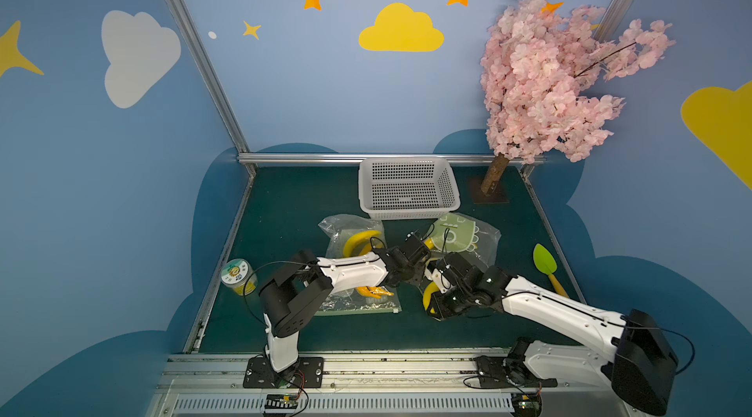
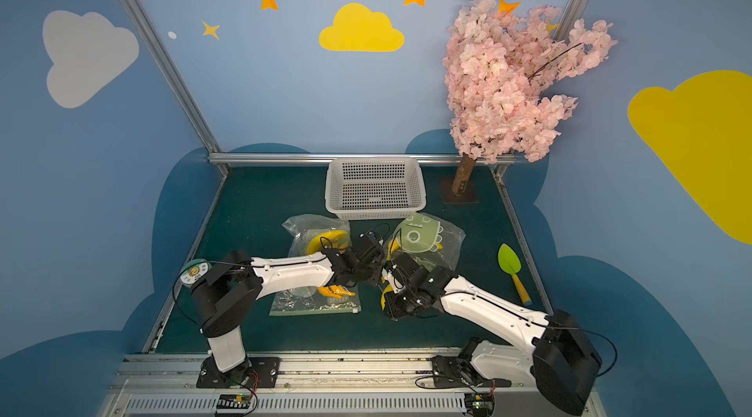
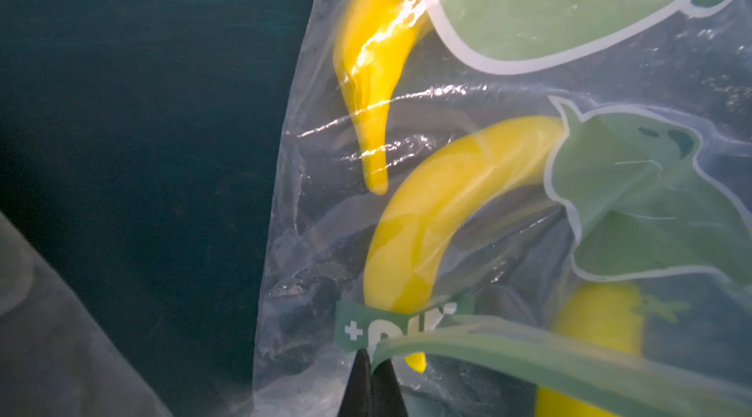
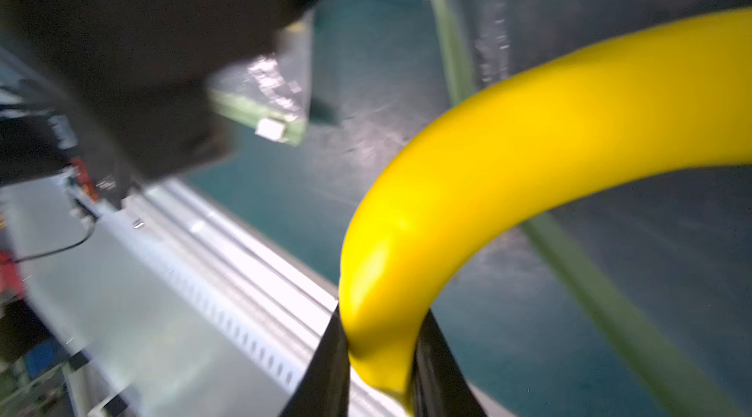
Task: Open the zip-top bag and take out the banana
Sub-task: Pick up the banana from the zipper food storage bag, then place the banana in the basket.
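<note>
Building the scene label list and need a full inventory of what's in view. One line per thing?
basket: 1, white, back centre
printed bag: 1, clear with green print, right of centre
plain bag: 1, clear, left of centre
held banana: 1, yellow, near end of the printed bag
bagged bananas: yellow, at least 2 in the printed bag, 1 in the plain bag
orange-yellow bunch: 1, plain bag's near end
jar: 1, clear, green-white lid, left edge
toy shovel: 1, green blade, yellow handle, right edge
blossom tree: 1, pink, back right
mat: 1, dark green, tabletop
left gripper: 1, black, shut on the printed bag's green zip strip
right gripper: 1, black, shut on the held banana
</note>
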Motion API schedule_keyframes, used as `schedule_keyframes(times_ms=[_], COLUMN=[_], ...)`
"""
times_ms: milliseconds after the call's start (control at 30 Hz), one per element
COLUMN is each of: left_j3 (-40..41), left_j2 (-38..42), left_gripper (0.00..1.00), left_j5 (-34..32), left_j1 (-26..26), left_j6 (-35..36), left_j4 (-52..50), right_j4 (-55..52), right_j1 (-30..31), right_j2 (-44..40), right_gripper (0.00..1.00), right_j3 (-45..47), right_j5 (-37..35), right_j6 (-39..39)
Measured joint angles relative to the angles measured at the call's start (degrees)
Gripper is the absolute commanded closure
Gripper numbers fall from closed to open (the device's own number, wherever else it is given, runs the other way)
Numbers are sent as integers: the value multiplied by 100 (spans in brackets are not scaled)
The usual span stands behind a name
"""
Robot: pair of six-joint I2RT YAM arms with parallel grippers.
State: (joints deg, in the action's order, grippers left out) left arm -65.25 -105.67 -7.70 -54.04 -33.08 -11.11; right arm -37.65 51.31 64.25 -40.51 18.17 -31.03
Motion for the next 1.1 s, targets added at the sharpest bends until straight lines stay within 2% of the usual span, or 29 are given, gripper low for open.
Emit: schedule_keyframes(times_ms=[167,333,400,500,600,767,933,1100], left_j3=[-66,-66,-66,-66,-63,31,380,474], left_j2=[-15,-15,-15,-15,-13,42,293,361], left_gripper=[97,97,97,97,97,97,97,97], left_j5=[-2,0,0,0,0,24,50,214], left_j1=[4,24,37,44,48,48,52,52], left_j6=[7,13,28,55,76,140,199,321], left_j4=[7,9,7,7,7,48,162,352], right_j4=[-184,-638,-817,-909,-935,-496,549,1434], right_j1=[127,256,256,203,-118,-846,-1853,-2302], right_j2=[-892,-1869,-2422,-3233,-3458,-2441,-466,1440], right_gripper=[85,86,86,89,91,93,93,94], right_j3=[352,393,321,76,-378,-944,-1497,-2463], right_j5=[990,1506,1491,1067,726,319,-66,-286], right_j6=[-94,-264,-374,-546,-592,-260,295,761])
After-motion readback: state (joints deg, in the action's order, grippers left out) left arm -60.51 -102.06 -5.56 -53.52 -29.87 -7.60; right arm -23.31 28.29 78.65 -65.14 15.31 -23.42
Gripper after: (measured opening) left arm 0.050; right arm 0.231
